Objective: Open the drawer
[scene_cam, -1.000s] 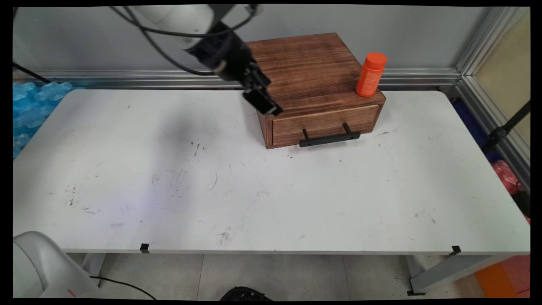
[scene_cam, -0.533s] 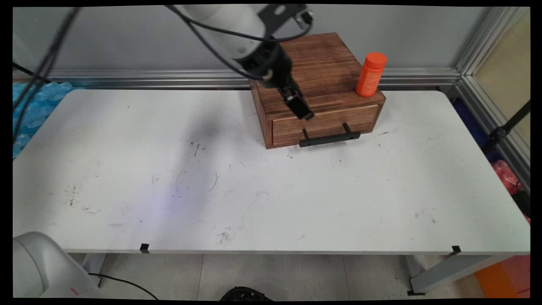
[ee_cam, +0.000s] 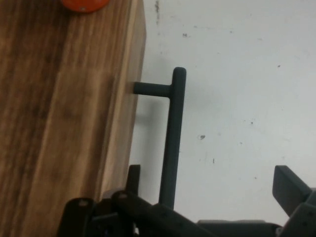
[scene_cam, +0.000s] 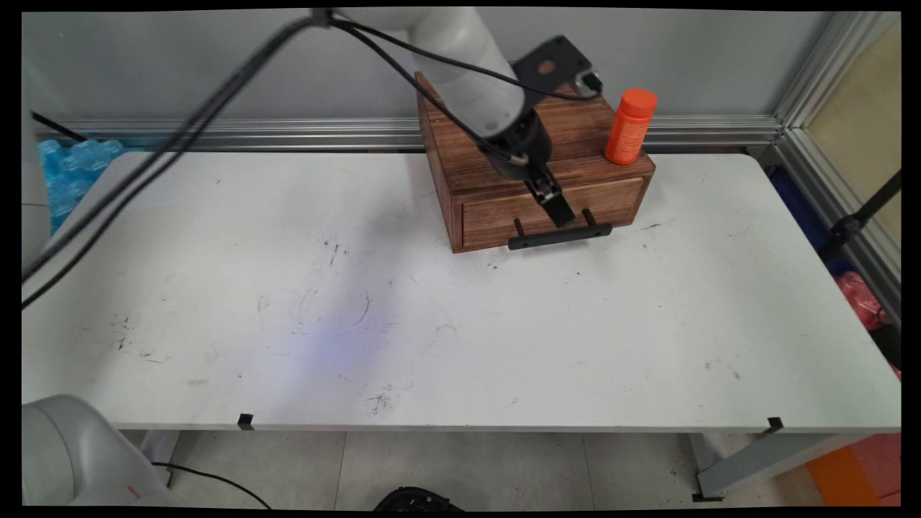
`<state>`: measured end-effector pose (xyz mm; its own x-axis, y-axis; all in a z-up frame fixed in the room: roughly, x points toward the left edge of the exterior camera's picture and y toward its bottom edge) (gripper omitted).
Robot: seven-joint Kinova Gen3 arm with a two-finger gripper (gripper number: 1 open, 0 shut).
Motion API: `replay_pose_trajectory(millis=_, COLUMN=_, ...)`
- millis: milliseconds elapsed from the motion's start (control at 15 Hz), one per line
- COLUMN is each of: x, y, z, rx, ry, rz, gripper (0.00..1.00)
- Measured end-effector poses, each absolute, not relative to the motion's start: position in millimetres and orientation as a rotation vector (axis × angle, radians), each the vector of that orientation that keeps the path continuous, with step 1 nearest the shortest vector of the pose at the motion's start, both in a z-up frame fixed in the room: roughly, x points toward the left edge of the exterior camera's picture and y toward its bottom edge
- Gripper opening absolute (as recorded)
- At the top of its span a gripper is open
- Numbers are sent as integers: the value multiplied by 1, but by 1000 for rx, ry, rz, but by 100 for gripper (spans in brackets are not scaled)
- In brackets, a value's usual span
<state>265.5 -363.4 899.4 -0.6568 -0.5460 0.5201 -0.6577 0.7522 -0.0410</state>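
Wooden drawer box [scene_cam: 496,155], one orange bottle [scene_cam: 631,126].

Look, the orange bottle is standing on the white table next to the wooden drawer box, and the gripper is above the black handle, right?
Not quite. The main view shows the orange bottle standing on top of the wooden drawer box, not on the white table. The gripper is indeed above the black handle.

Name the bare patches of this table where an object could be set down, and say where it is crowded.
The table is bare across its whole left half and along the near edge. A smaller bare patch lies right of the wooden drawer box. It is crowded at the box's front, where the gripper hangs over the black handle, and on top by the orange bottle.
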Motion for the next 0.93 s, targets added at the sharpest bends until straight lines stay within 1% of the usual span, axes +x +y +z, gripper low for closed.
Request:
replay_pose_trajectory(millis=467, x=224, y=-390, z=848, rx=964, ry=-2517, rz=264, gripper=100)
replay_pose_trajectory(millis=933, x=205, y=-401, z=816, rx=1000, ry=-2550, rz=227, gripper=100)
